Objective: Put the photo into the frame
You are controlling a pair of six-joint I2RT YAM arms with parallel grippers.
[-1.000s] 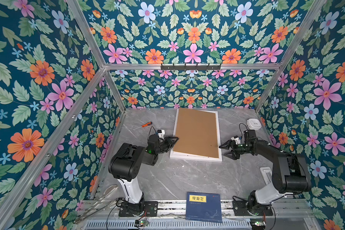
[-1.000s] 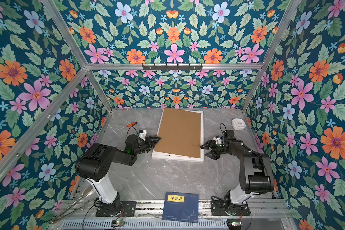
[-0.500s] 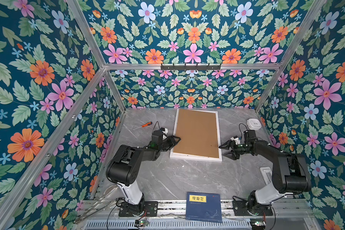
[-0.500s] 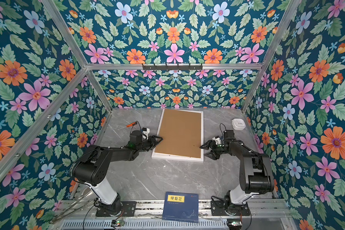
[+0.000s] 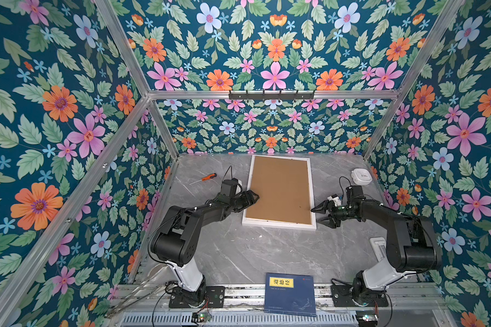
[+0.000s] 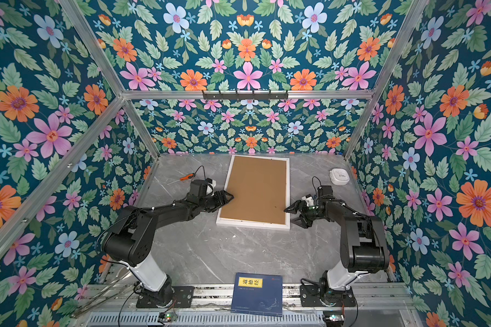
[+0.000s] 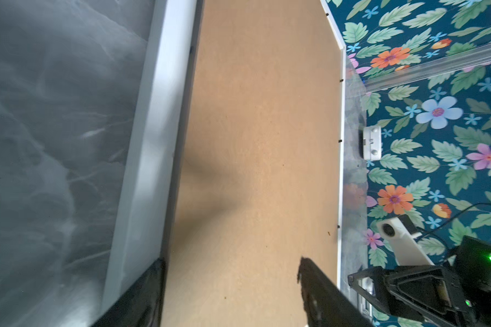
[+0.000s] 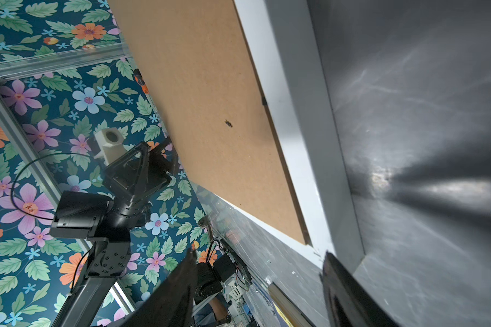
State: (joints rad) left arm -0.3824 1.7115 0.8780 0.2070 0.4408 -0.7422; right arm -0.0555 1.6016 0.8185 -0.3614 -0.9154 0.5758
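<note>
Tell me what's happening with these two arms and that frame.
The frame lies face down on the table with a brown backing board set in it. The left gripper hovers open over its left rail; the right gripper sits open beside the right rail, gripping nothing. No photo shows.

We log the frame (image 5: 278, 224): white, rectangular, with narrow rails. It lies flat at the back middle of the grey worktop (image 5: 238, 254), long sides running front to back. A brown board (image 5: 281, 192) fills its opening.
</note>
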